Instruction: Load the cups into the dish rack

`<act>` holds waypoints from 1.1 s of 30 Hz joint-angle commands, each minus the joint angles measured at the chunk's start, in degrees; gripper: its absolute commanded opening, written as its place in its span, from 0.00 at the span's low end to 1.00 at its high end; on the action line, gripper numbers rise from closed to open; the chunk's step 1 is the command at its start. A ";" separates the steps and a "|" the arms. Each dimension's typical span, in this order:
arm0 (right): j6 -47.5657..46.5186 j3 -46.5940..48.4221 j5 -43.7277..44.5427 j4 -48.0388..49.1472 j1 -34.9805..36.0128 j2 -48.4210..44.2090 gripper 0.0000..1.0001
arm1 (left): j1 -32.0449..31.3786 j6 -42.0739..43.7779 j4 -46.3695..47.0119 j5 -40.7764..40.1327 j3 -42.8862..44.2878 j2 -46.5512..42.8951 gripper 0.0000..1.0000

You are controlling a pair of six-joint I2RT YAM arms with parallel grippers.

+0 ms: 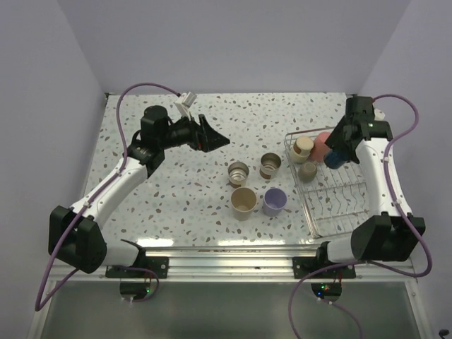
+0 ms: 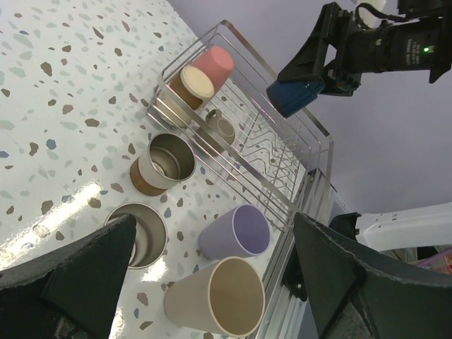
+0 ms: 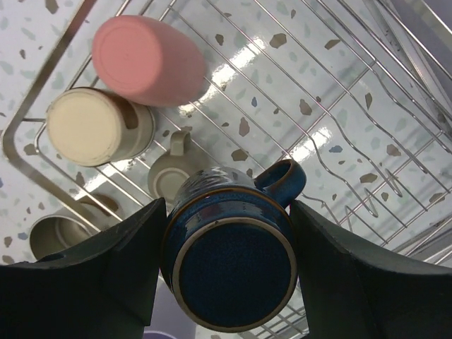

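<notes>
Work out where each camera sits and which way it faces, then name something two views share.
Top external: fixed above and behind, looking down on the table; left arm and right arm show, bases at the bottom.
Left wrist: on the left arm, facing across the table at the dish rack; the open left gripper frames the lower corners.
Right wrist: above the rack, looking down into it; the right gripper shows, shut on the dark blue mug.
Shared: both wrist views show that mug and the pink cup.

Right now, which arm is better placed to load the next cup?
Right. The right gripper holds the blue mug over the dish rack; the left gripper is open and empty, away from it.
</notes>
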 commanded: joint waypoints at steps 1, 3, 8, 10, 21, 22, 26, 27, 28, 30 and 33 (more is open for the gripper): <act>0.44 -3.68 2.62 6.97 -0.82 0.83 0.00 | 0.66 1.23 3.04 1.38 -0.21 -1.10 0.95; 1.32 -6.49 2.88 8.74 -0.91 1.44 0.00 | 0.75 1.59 2.34 1.56 0.05 -0.66 0.95; 2.20 -9.41 6.65 12.44 -1.00 5.22 0.00 | 0.84 3.52 0.49 1.30 1.19 -0.04 0.95; 2.47 -10.46 7.36 13.92 -1.17 6.71 0.00 | 0.84 4.05 0.05 0.77 1.37 0.05 0.95; 5.37 -8.09 11.93 15.60 -1.35 16.12 0.00 | 0.75 6.24 -1.88 -0.99 2.86 1.27 0.94; 5.72 -8.00 12.11 15.69 -1.35 16.47 0.00 | 0.84 6.51 -2.14 -1.34 3.04 1.28 0.94; 7.65 -7.83 11.67 16.13 -1.35 18.32 0.00 | 0.84 7.12 -2.50 -1.43 4.01 2.41 0.94; 8.35 -7.83 11.67 16.31 -1.35 18.93 0.00 | 0.84 7.21 -2.41 -1.43 4.27 2.68 0.94; 8.79 -7.83 11.67 16.39 -1.35 19.28 0.00 | 0.84 7.21 -2.32 -1.34 4.53 2.94 0.94; 9.58 -7.83 11.84 16.57 -1.35 19.64 0.00 | 0.84 7.21 -2.41 -1.34 5.06 3.56 0.94; 10.72 -8.09 12.28 17.01 -1.35 20.08 0.00 | 0.84 7.48 -2.50 -1.25 5.33 3.91 0.94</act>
